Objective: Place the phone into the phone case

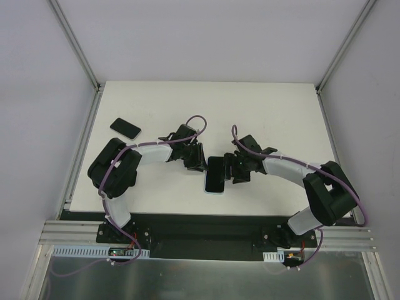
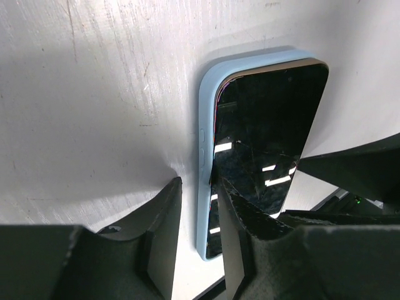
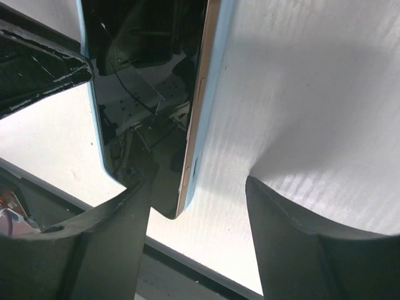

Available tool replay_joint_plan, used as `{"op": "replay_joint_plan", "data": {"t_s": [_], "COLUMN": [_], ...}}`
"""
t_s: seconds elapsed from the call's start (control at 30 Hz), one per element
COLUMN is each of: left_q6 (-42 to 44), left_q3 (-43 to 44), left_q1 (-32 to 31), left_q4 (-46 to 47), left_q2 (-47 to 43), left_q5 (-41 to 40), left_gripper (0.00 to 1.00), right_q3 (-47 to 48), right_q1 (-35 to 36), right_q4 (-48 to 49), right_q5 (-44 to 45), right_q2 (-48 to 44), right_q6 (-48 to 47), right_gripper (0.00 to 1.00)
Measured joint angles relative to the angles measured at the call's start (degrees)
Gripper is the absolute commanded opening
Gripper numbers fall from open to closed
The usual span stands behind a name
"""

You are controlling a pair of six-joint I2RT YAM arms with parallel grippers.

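The black phone [image 1: 215,172] lies screen up in the light blue case [image 1: 214,191] on the white table, between the two grippers. In the left wrist view the phone [image 2: 269,125] fills the case [image 2: 206,125]. My left gripper [image 2: 197,187] is slightly open and straddles the case's left rim, with its right finger [image 2: 234,231] over the screen. In the right wrist view the phone's [image 3: 144,62] gold edge shows beside the case wall [image 3: 219,62]. My right gripper [image 3: 200,184] is open wide across that edge. In the top view the left gripper [image 1: 197,164] and right gripper [image 1: 234,172] flank the phone.
A flat black slab, like a second phone [image 1: 125,128], lies at the far left of the table. The table's near edge and a black rail [image 1: 206,222] run just below the case. Frame posts stand at the back corners.
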Motion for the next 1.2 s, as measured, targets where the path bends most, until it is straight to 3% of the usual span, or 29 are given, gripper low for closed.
{"op": "replay_joint_plan", "data": {"t_s": [0.47,0.8,0.97,1.2], "left_q6": [-2.5,-6.1,-6.5,-7.2], "left_q3": [-1.4,-5.4,-6.6,-7.4], "left_q1": [0.3,1.4,1.4,1.4], "left_q4": [4.3,11.2,13.2,14.4], "left_q2": [0.9,0.7,0.3,0.0], "left_q5": [3.1,6.0,6.0,5.9], "left_gripper": [0.08,0.06,0.07,0.07], "right_q3": [3.3,-0.3,-1.4,-2.6], "right_q1": [-1.7,-7.9,-8.7,-9.3], "right_q4": [6.7,16.3,18.5,20.5], "right_q5": [-5.4,-18.6,-20.3,-21.4], "right_q2": [5.2,7.3,7.3,7.3], "right_q6": [1.0,7.4,7.5,7.5], "right_gripper": [0.76,0.77,0.69,0.66]}}
